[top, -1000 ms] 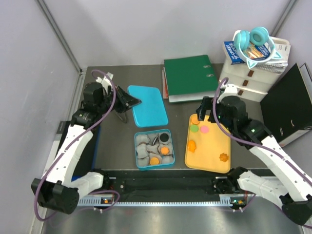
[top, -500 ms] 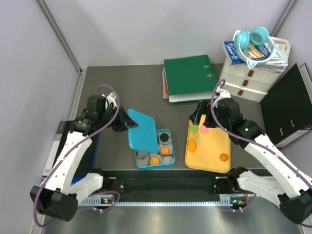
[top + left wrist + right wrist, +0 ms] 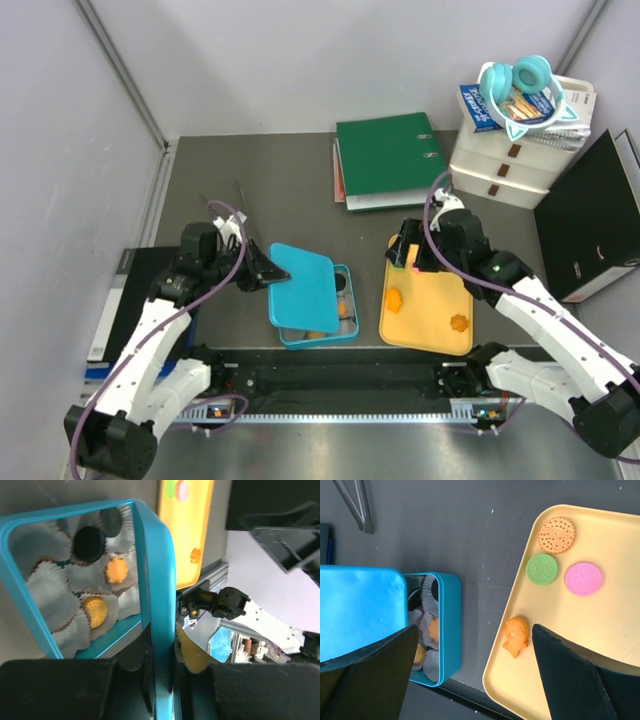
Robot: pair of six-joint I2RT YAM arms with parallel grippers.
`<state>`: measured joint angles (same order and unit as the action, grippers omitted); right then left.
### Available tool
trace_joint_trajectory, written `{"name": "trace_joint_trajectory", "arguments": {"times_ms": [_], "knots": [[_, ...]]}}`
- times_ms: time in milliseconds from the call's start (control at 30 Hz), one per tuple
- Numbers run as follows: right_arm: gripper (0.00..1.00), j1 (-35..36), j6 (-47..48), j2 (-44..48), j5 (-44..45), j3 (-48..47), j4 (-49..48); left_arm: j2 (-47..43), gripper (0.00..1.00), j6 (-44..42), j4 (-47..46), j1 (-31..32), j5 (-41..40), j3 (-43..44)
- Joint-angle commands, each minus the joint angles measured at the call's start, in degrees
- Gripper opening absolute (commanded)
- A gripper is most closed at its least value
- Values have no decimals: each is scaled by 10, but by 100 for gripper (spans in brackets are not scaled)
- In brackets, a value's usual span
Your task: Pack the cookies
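Dark grey worktop [image 3: 300, 190] carries, nearest the arm bases, a teal box [image 3: 345, 330] and just to its right a flat yellow tray [image 3: 430, 320], the two close but apart. Crinkled paper liners [image 3: 47, 587] fill the box, and four cookies [image 3: 117, 569] show there in the left wrist view: two orange ones and two black ones, each in its own liner. The left end effector [image 3: 262, 272] is pinched on the edge of a teal lid [image 3: 300, 285], held tilted over the left part of the box, so only the box's right strip shows from above. On the tray, one orange cookie lies near the front right, well apart from the others. The right wrist view shows an orange shaped piece by the tray's left rim and, farther back, round orange, green and pink ones close together. The right end effector [image 3: 410, 252] hangs over that far left corner with its fingers spread wide, gripping nothing; the shaped piece lies between them, nearer the right one. Beyond stand a green binder [image 3: 390, 155] and a white drawer unit [image 3: 505, 160] topped with teal headphones [image 3: 515, 80].
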<state>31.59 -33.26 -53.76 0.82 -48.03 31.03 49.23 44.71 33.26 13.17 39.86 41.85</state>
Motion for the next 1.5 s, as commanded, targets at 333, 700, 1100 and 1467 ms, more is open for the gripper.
{"name": "trace_joint_trajectory", "arguments": {"times_ms": [333,700,1100,1467], "knots": [[96,-6,7,3,-23,17,-37,-129,0,113,-190,0,36,-145],[96,-6,11,4,-34,36,-40,-135,0,127,-230,-1,30,-214],[96,-6,12,2,-40,48,-47,-122,20,91,-250,0,6,-258],[96,-6,13,-7,-45,48,-52,-79,38,12,-165,-7,-24,-185]]}}
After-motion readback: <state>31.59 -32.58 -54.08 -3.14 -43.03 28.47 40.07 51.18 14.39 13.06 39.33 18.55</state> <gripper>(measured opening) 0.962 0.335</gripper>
